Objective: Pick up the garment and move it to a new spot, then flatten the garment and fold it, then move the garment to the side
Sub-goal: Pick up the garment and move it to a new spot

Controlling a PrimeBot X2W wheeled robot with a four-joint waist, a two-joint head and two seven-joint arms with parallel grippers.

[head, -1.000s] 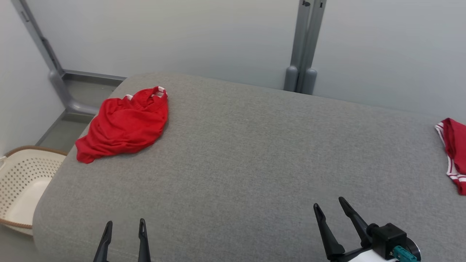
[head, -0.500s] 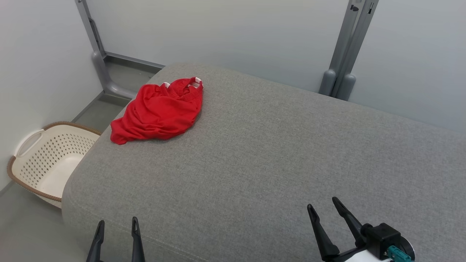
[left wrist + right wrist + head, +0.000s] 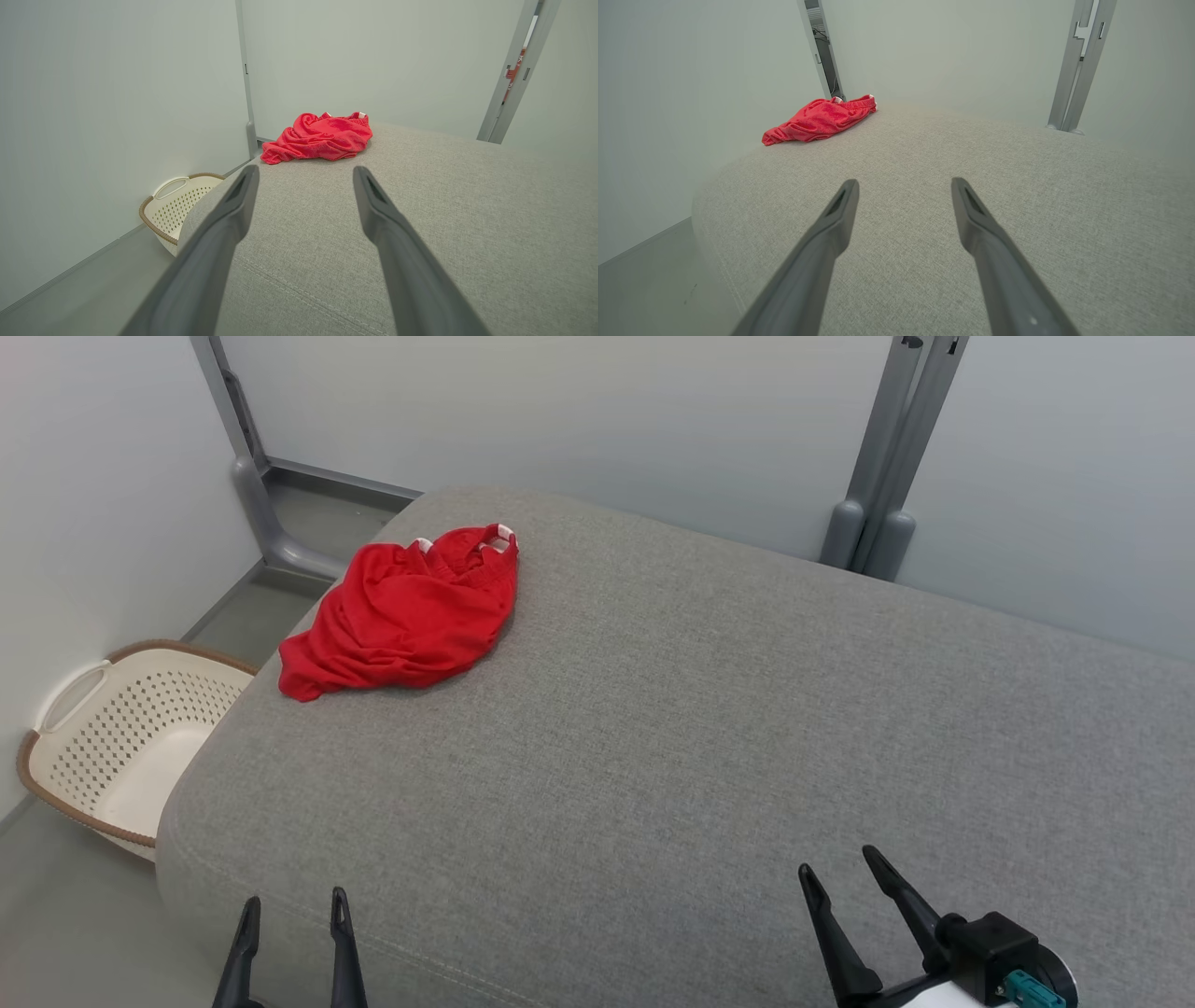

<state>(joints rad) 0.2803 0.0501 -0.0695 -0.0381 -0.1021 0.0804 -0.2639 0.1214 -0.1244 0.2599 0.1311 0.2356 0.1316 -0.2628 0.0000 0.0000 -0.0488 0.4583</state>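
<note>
Garment [image 3: 401, 611] untouched: the left gripper [image 3: 294, 897] and right gripper [image 3: 837, 860] hover spread and empty at the cushion's [image 3: 653, 728] near edge. The crumpled red garment lies on the cushion's far left corner. Head and left wrist views take in a perforated basket [image 3: 121, 733] on the floor beside the cushion's left end; the right wrist view gives that rounded end and grey floor.

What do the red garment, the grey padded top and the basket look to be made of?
Red garment: thin soft knit, possibly sports mesh; matte, limp creases, white-striped trim. Grey padded top: woven upholstery fabric, heathered, matte, with a stitched seam near the front edge. Laundry basket: likely cream moulded plastic; perforated walls, cut-out handle, brown rim of unclear material.
</note>
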